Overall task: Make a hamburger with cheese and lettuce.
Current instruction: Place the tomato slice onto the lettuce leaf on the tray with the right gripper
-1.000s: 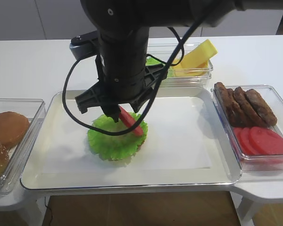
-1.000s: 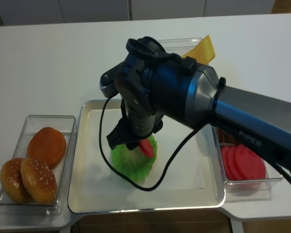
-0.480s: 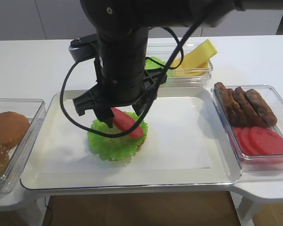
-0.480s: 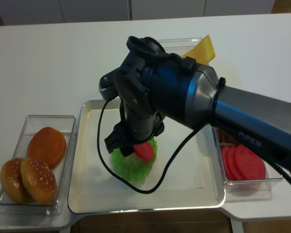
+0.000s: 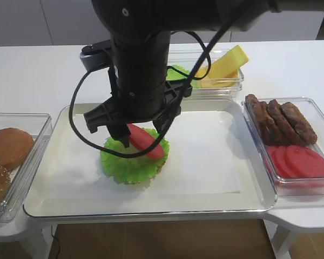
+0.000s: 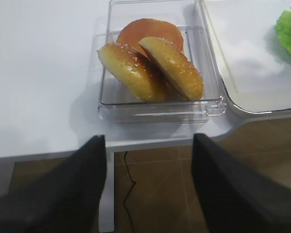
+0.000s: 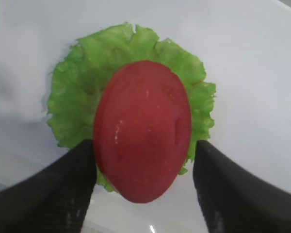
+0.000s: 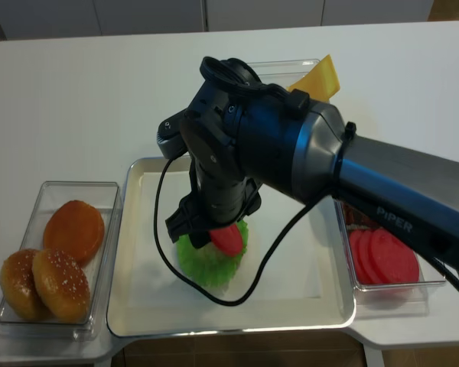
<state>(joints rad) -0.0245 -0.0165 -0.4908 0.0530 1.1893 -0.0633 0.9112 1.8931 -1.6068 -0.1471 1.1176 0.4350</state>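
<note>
Two overhead views let us see the whole spread, while each wrist view gives us one detail the others hide. From the right wrist camera we look straight down on a red tomato slice point(image 7: 143, 131) lying on the lettuce point(image 7: 87, 82), with the right gripper point(image 7: 143, 189) fingers standing apart on either side of the slice and little or no gap between them and its edges; the jaws are spread and grip nothing. From the high views the arm's black body covers this, and we see only the slice tilted on the hamburger point(image 5: 134, 161), which sits left of centre on the white tray point(image 5: 205, 199).

Only the left wrist view shows us the left gripper point(image 6: 148, 187): its two dark fingers stand wide apart over the worktop's front edge, holding nothing. Beyond them lies a clear box point(image 6: 160, 109) at the tray's left edge, with three buns point(image 6: 153, 63) inside, two of them seeded and leaning on each other.

At the tray's back edge we see another clear box point(image 5: 216, 90) holding the cheese point(image 5: 225, 63), its slices propped up at an angle, with a bit of green leaf beside them. At the tray's right edge a third box point(image 5: 291, 186) holds brown patties point(image 5: 281, 120) at the back and more tomato slices point(image 5: 299, 162) at the front.
</note>
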